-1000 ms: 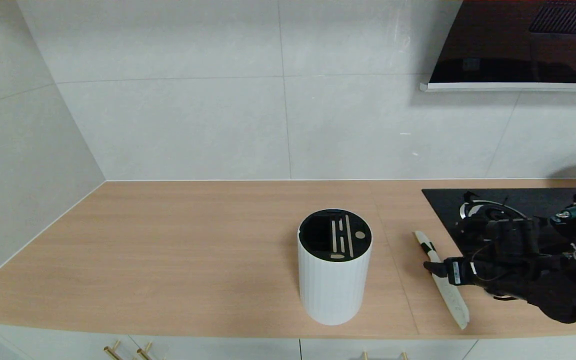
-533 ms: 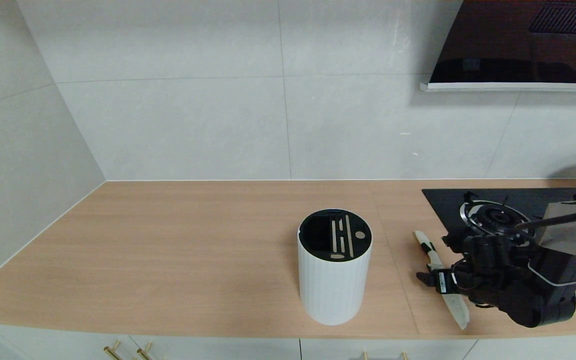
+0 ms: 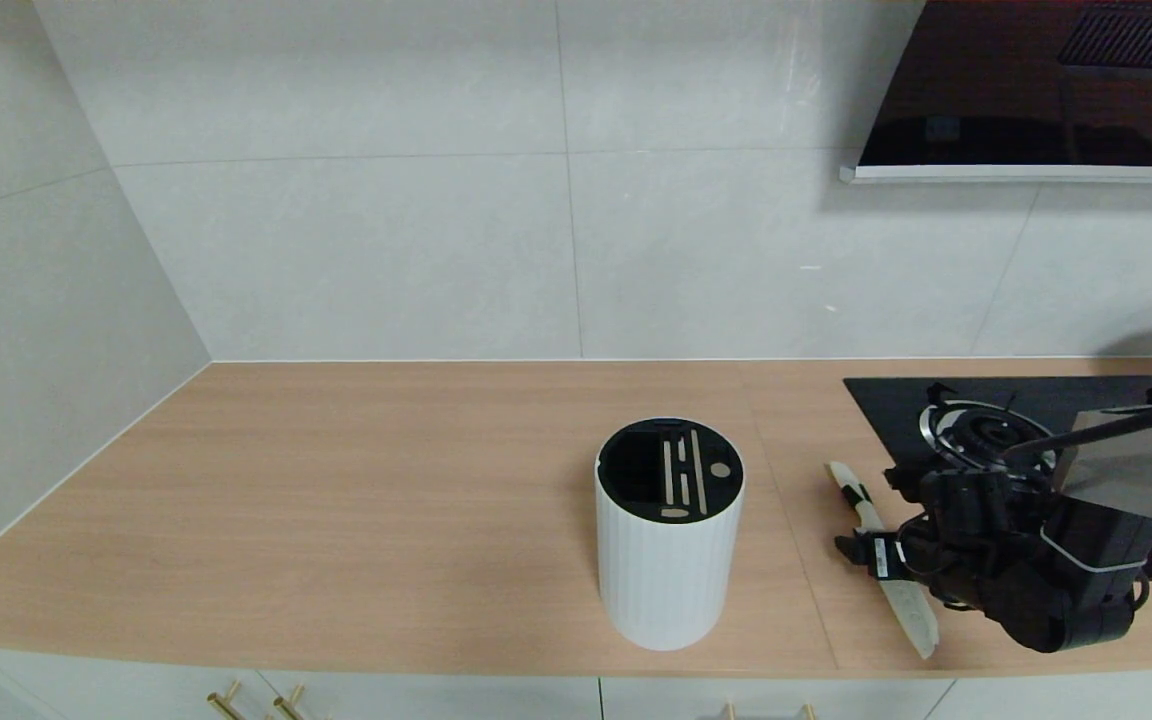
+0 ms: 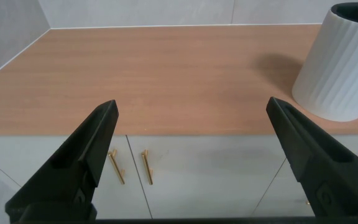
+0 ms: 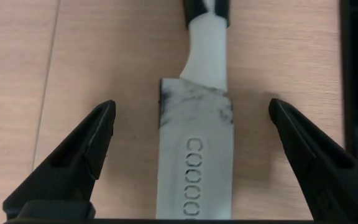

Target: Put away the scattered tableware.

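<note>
We see the white knife [image 3: 911,612] lying flat on the counter [image 3: 386,500], right of the ribbed holder [image 3: 669,540] and apart from it. Our right gripper [image 5: 191,106] hangs over the blade, fingers spread to either side. Our left gripper [image 4: 191,102], also spread, sits left of the holder

worktop [image 3: 386,500]: light wood grain, running from the left corner wall to the right side; a fine seam crosses it front to back right of the middle.
wall [image 3: 386,250]: large pale grey tiles behind and on the left, thin joints.
hob [image 3: 871,400]: black glass, set flush into the worktop at the right rear.
burner [image 3: 971,425]: metal ring with dark pan supports, on the hob.
hood [image 3: 1036,90]: dark glossy panel, tilted, upper right on the wall.
cabinet doors [image 4: 197,174]: white, below the front edge.
handles [image 4: 146,167]: slim brass-coloured bars, in side-by-side pairs.
</note>
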